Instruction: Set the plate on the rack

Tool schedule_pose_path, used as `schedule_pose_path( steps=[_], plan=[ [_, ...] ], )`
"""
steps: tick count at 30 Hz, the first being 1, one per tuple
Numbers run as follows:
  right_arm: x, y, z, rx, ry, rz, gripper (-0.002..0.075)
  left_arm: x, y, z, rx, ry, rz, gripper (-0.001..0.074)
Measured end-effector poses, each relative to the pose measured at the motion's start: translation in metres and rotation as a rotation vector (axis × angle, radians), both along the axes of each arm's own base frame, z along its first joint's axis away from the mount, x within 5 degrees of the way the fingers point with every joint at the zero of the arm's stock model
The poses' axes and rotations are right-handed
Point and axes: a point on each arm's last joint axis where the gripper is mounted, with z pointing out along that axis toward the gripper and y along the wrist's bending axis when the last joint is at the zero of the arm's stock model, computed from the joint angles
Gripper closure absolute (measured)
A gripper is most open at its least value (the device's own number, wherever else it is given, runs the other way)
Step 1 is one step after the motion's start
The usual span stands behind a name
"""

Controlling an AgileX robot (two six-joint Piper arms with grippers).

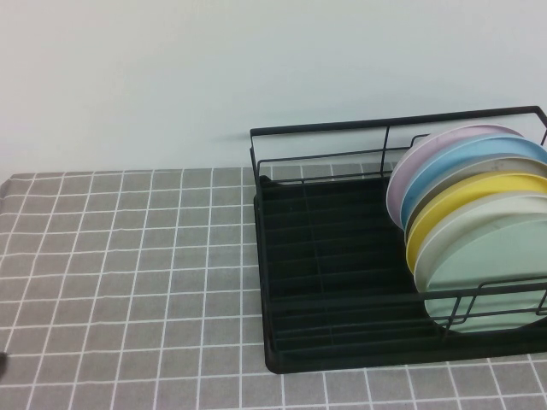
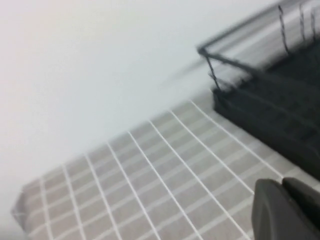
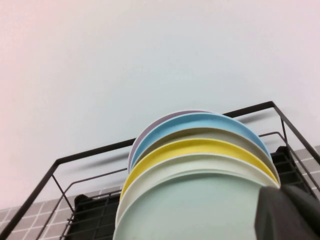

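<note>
The round pale mint-green plastic plate [image 1: 489, 272] is seen standing upright at the front of a plate row in the black wire rack [image 1: 333, 256], while the left tool [image 2: 287, 210] and right tool [image 3: 290, 215] are each shut, clear of it.

Plate [image 1: 491, 278] cut by frame edge

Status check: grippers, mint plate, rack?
Left gripper shut, over the tablecloth. Right gripper shut, empty, near the plates. Mint plate standing in rack, frontmost. Nothing obstructing.
</note>
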Motion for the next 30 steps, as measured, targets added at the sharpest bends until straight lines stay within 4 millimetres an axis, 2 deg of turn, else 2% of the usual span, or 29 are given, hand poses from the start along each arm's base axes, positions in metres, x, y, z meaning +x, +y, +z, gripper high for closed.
schedule_pose_path(
  steps=[4, 12, 20, 30],
  plan=[
    [0.000, 0.000, 0.000, 0.029, 0.003, -0.002, 0.0726, -0.009, 0.005, 0.001, -0.028, -0.074, 0.064, 0.0737],
    [0.000, 0.000, 0.000, 0.060, 0.008, -0.005, 0.0726, -0.010, 0.014, -0.045, 0.030, -0.053, 0.227, 0.0737],
    [0.000, 0.000, 0.000, 0.064, 0.009, -0.005, 0.0727, 0.003, 0.021, -0.089, -0.311, 0.026, 0.375, 0.0737],
    [0.000, 0.000, 0.000, 0.064, 0.009, -0.005, 0.0727, 0.001, 0.022, -0.098, -0.342, 0.131, 0.404, 0.0737]
  ],
)
